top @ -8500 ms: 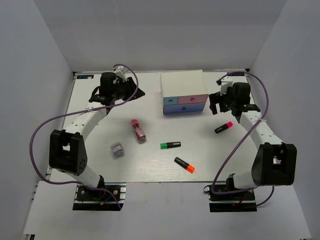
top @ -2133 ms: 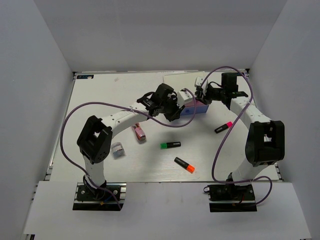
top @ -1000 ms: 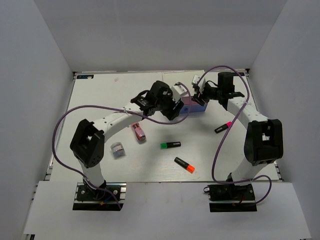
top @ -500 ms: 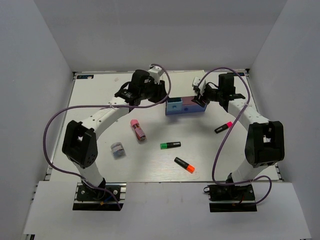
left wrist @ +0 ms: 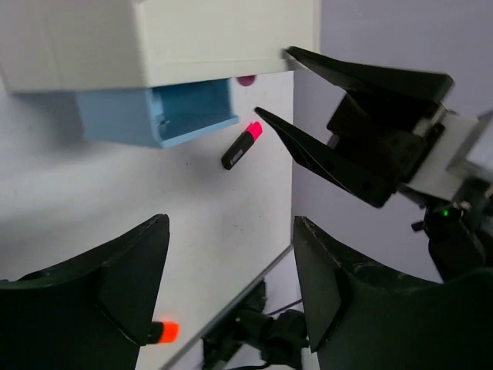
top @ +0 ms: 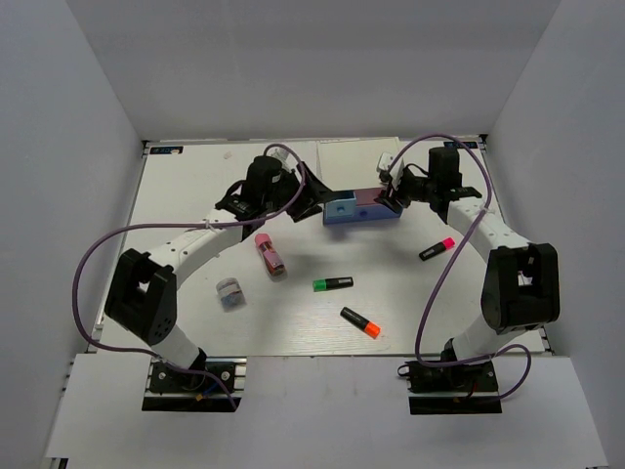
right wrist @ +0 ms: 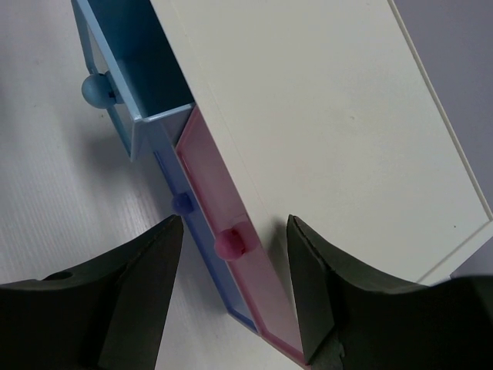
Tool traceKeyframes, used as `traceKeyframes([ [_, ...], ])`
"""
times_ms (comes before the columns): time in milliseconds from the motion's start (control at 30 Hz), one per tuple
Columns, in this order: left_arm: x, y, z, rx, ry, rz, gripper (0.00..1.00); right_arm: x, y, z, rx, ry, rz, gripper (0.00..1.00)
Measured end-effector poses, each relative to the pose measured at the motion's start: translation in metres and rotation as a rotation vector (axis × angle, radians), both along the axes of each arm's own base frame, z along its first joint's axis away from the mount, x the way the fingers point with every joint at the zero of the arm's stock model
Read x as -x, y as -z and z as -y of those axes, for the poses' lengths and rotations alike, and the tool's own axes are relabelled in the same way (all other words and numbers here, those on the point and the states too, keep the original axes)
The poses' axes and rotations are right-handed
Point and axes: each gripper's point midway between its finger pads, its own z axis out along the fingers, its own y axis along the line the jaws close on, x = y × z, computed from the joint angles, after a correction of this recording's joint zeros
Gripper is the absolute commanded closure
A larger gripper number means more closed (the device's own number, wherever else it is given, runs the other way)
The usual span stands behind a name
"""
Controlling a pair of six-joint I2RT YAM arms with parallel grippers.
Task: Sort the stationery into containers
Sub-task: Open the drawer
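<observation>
The white drawer box stands at the back middle. Its light-blue drawer is pulled out and looks empty in the left wrist view. The pink drawer and the blue-violet drawer are shut. My left gripper is open and empty just left of the box. My right gripper is open at the box's right front, its jaws either side of the pink knob. On the table lie the pink oblong item, grey-blue piece, green highlighter, orange highlighter and pink highlighter.
Grey walls close in the table on three sides. Purple cables loop from both arms over the table's sides. The left wrist view shows my right gripper close beside the box and the pink highlighter beyond it.
My left arm reached to the box front, then drew back left; the light-blue drawer now stands pulled out. My right gripper moved to the box's right front and stays there.
</observation>
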Motion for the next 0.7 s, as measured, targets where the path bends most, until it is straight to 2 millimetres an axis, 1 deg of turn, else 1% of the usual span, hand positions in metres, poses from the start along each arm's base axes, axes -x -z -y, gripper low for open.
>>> traceKeyframes([
  [67, 0.001, 0.008, -0.003, 0.009, -0.043, -0.07, 0.25, 0.002, 0.001, 0.0, -0.002, -0.002, -0.006, 0.38],
  [100, 0.001, 0.011, -0.005, 0.011, -0.071, -0.106, 0.23, 0.002, 0.002, 0.0, -0.003, -0.002, -0.007, 0.38],
  [167, 0.001, 0.013, -0.008, 0.004, -0.114, -0.172, 0.23, 0.002, 0.002, 0.0, -0.003, -0.003, -0.008, 0.38],
  [200, -0.002, 0.011, -0.008, 0.0, -0.134, -0.194, 0.22, 0.002, 0.002, 0.0, -0.003, -0.002, -0.008, 0.38],
  [233, -0.006, 0.007, -0.008, -0.003, -0.155, -0.204, 0.16, 0.002, 0.002, 0.0, -0.003, -0.002, -0.008, 0.38],
  [267, -0.012, 0.002, -0.007, -0.007, -0.177, -0.214, 0.06, 0.002, 0.002, 0.0, -0.004, -0.003, -0.008, 0.38],
  [300, -0.017, -0.005, -0.007, -0.01, -0.197, -0.214, 0.0, 0.002, 0.002, 0.0, -0.004, -0.003, -0.008, 0.38],
  [400, -0.028, -0.022, -0.006, -0.003, -0.245, -0.216, 0.0, 0.002, 0.002, -0.001, -0.007, -0.002, -0.009, 0.38],
  [467, -0.031, -0.026, -0.006, -0.002, -0.258, -0.222, 0.0, 0.003, 0.002, -0.001, -0.009, 0.0, -0.013, 0.38],
  [567, -0.031, -0.009, -0.007, -0.034, -0.269, -0.272, 0.04, 0.003, 0.001, -0.001, -0.013, 0.003, -0.017, 0.38],
  [700, -0.032, 0.029, -0.007, -0.108, -0.274, -0.357, 0.08, 0.002, 0.001, -0.001, -0.016, 0.005, -0.016, 0.38],
])
